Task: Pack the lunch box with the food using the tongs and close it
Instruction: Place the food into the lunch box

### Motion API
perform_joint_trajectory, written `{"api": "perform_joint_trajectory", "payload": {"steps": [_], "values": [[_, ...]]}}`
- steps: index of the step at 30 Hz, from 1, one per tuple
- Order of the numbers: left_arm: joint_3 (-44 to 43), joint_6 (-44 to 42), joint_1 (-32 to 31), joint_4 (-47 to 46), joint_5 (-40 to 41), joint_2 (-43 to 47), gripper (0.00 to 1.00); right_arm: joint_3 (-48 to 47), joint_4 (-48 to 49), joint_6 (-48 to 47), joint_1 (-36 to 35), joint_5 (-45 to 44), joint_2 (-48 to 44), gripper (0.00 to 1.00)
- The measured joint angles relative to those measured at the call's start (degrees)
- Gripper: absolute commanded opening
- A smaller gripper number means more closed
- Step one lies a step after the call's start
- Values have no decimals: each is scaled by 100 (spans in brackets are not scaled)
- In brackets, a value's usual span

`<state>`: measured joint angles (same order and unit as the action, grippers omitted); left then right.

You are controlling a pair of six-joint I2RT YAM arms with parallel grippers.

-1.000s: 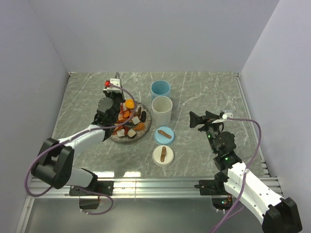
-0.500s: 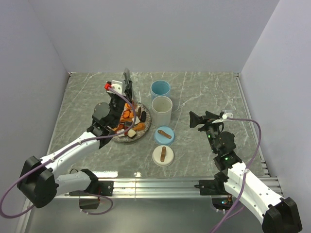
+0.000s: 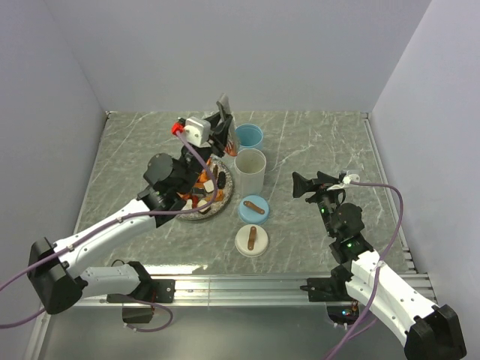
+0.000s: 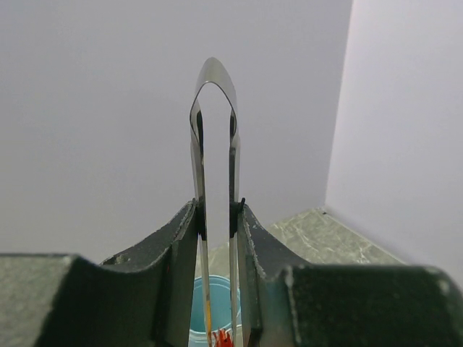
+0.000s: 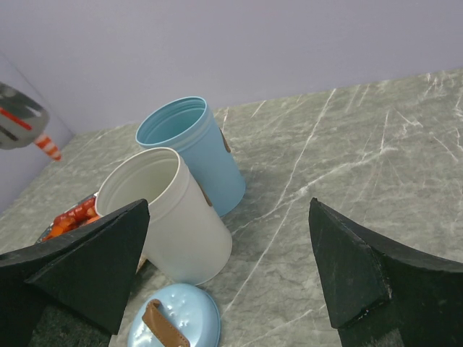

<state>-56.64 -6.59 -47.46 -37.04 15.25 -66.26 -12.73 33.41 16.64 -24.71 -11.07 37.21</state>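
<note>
You are in the carrying step. Your left tool [image 4: 215, 217] is closed partway on the tongs [image 4: 214, 69] and presses the two thin arms near to each other, with the joined end pointing up. Between the tips, at the lower edge of the left wrist view, an orange-red piece [image 4: 219, 337] is pinched, and the blue cup [image 4: 219, 296] shows just above and behind it. From above, this tool is raised over the far side of the plate [image 3: 186, 216], beside the blue cup (whether the tips are exactly over the opening, I cannot tell).

The other food [image 3: 204, 196] lies on the plate, so I judge the packing is only at its beginning. The white cup [image 3: 250, 171] stands open next to the blue one. The blue lid [image 3: 253, 208] and the white lid [image 3: 252, 240] lie on the worktop [image 3: 322, 142]. Your right tool [image 5: 226, 217] is spread wide and holds nothing.

For the next move, I think you should bring the tips over the cup mouth and lower them a little. Then loosen the grip only enough that the tongs spring apart and drop the piece, without letting the tongs slip.
</note>
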Motion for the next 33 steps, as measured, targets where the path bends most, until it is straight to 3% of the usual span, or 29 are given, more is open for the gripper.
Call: {"api": "perform_joint_trajectory", "payload": {"steps": [11, 23, 33], "values": [[-527, 11, -42, 13, -400, -1281, 15, 0, 0, 0, 0, 0, -15, 97], [-723, 79, -44, -15, -522, -1626, 46, 0, 0, 0, 0, 4, -17, 97], [-649, 122, -44, -72, -404, -1530, 40, 2, -4, 2, 0, 0, -59, 98]]}}
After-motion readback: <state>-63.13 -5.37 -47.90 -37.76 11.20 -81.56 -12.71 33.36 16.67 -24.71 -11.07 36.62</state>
